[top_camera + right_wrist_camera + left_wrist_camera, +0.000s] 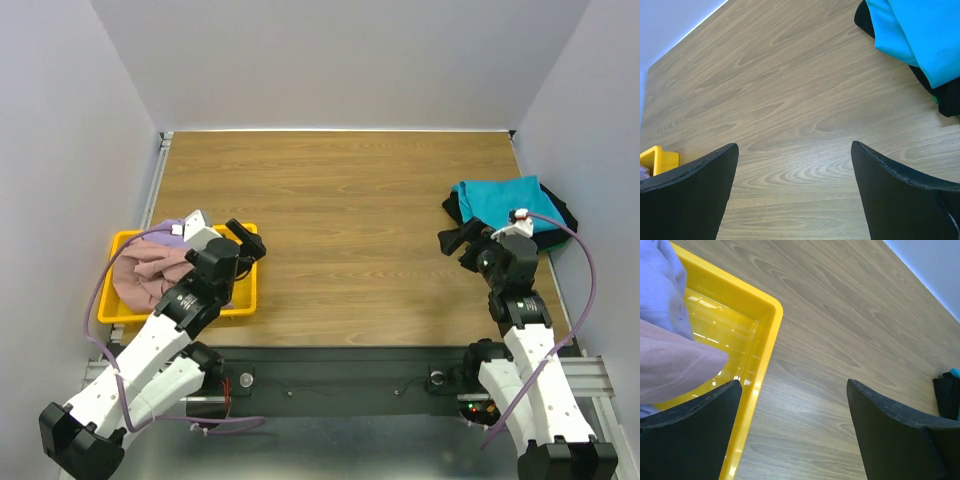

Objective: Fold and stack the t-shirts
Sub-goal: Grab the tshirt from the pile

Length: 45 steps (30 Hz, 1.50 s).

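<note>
Wood-grain brown table [340, 190] carries all the items you need to account for.

Left side: you have a shallow rectangular yellow plastic bin [774, 310] near the front left edge. A crumpled dusty pink cotton t-shirt [148, 272] fills most of it and bulges above the rim. A lavender purple t-shirt [660, 285] lies bunched against the pink one on its far side. Neither is folded.

Your left gripper [247, 240] sits over the bin's right-hand wall. In the left wrist view, one finger is above the bin interior just beside the pink cloth and the other is above bare table. Its jaws stand wide apart and hold nothing.

Right side: a teal t-shirt [500, 200] lies flat on top of a black t-shirt [867, 22] near the right wall. The black one shows only as a dark border at the edges, so you cannot judge how neatly it is folded.

Your right gripper [456, 245] is just in front of that pile, at its near left corner, above bare wood and apart from the cloth. Its jaws are spread wide and empty.

The two groups of shirts lie well apart, with open table between them.
</note>
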Available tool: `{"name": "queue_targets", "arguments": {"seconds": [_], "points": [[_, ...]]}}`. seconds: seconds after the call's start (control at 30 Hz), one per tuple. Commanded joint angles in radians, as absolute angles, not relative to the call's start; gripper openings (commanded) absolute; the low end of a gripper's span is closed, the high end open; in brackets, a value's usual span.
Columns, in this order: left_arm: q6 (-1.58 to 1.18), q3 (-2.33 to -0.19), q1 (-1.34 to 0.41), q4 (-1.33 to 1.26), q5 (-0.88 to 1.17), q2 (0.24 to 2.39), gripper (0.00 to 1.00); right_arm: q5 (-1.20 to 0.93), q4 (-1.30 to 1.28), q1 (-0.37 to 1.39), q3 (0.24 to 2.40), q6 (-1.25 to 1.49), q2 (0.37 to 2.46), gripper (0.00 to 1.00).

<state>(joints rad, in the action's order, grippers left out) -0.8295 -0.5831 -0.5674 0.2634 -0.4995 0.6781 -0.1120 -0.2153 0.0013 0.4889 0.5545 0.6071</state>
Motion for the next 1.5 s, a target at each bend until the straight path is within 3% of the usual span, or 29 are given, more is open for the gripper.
{"name": "queue_targets", "arguments": {"seconds": [0.0, 0.13, 0.27, 0.37, 0.6, 0.8, 0.9, 0.93, 0.97, 1.03, 1.07, 1.1, 1.13, 1.17, 1.47], "points": [[-0.862, -0.67, -0.563, 0.31, -0.575, 0.716, 0.99, -0.098, -0.15, -0.002, 0.48, 0.58, 0.606, 1.0], [-0.975, -0.758, -0.545, 0.475, -0.69, 0.776, 0.99, -0.164, -0.135, -0.002, 0.486, 0.6, 0.646, 1.0], [-1.291, -0.865, -0.483, 0.869, -0.872, 0.856, 0.99, -0.193, -0.133, -0.002, 0.483, 0.592, 0.666, 1.0], [-1.447, -0.888, -0.477, 1.004, -0.917, 0.859, 0.99, -0.192, -0.13, -0.002, 0.474, 0.586, 0.675, 1.0], [-1.442, -0.842, -0.437, 0.942, -0.96, 0.769, 0.99, -0.195, -0.129, -0.002, 0.482, 0.587, 0.744, 1.0], [-1.358, -0.812, -0.341, 0.852, -0.933, 0.827, 0.97, -0.204, -0.129, -0.002, 0.48, 0.575, 0.753, 1.0], [-1.237, -0.795, -0.264, 0.746, -0.876, 0.883, 0.88, -0.206, -0.13, -0.002, 0.479, 0.574, 0.746, 1.0], [-1.211, -0.793, -0.244, 0.724, -0.859, 0.897, 0.73, -0.203, -0.129, -0.002, 0.476, 0.574, 0.741, 1.0], [-1.188, -0.792, -0.21, 0.71, -0.845, 0.911, 0.67, -0.198, -0.129, -0.002, 0.477, 0.572, 0.742, 1.0], [-1.172, -0.795, -0.19, 0.704, -0.831, 0.943, 0.61, -0.189, -0.13, -0.002, 0.479, 0.572, 0.744, 1.0], [-1.172, -0.799, -0.183, 0.709, -0.827, 0.954, 0.43, -0.18, -0.133, -0.002, 0.48, 0.572, 0.745, 1.0], [-1.166, -0.805, -0.178, 0.712, -0.824, 0.963, 0.34, -0.179, -0.133, -0.002, 0.479, 0.571, 0.746, 1.0], [-1.163, -0.811, -0.175, 0.712, -0.824, 0.966, 0.09, -0.181, -0.133, -0.002, 0.477, 0.571, 0.746, 1.0], [-1.161, -0.811, -0.172, 0.709, -0.825, 0.965, 0.01, -0.183, -0.133, -0.002, 0.479, 0.569, 0.746, 1.0], [-1.06, -0.845, -0.17, 0.616, -0.775, 0.795, 0.0, -0.175, -0.137, -0.002, 0.486, 0.561, 0.742, 1.0]]}}
